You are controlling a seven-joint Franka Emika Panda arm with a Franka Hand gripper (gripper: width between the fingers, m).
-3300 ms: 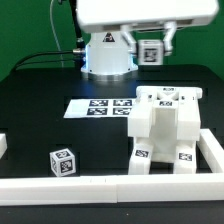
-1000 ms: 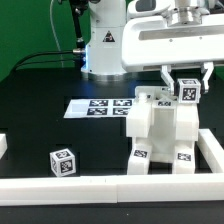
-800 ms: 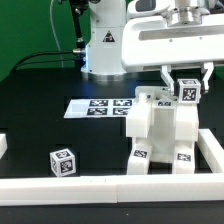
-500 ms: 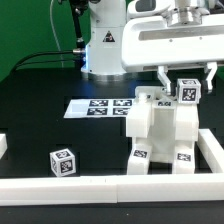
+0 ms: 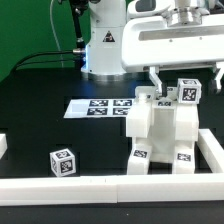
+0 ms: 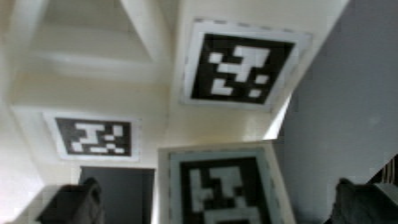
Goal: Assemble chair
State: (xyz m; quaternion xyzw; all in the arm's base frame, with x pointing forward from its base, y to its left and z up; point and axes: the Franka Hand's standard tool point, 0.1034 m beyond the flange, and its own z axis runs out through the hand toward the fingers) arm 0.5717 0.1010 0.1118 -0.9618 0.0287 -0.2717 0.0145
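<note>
The partly built white chair (image 5: pixel 160 128) stands on the black table at the exterior view's right, with marker tags on its faces. A small tagged white piece (image 5: pixel 187 92) sits upright on top of it. My gripper (image 5: pixel 186 80) hangs over that piece and is open; its fingers (image 5: pixel 153 79) stand well apart on either side, clear of the piece. In the wrist view the same tagged piece (image 6: pixel 221 185) stands between the two dark fingertips (image 6: pixel 71 204) with gaps on both sides, and the chair's tagged slabs (image 6: pixel 238 66) lie beyond.
The marker board (image 5: pixel 98 106) lies flat behind the chair. A loose tagged white cube (image 5: pixel 62 161) sits at the front left. A white rail (image 5: pixel 100 186) runs along the front and up the right side (image 5: pixel 214 150). The robot base (image 5: pixel 104 45) stands at the back.
The arm came down over the chair with the tagged piece. In the last second the jaws spread wide and let go of the piece, which stays on the chair.
</note>
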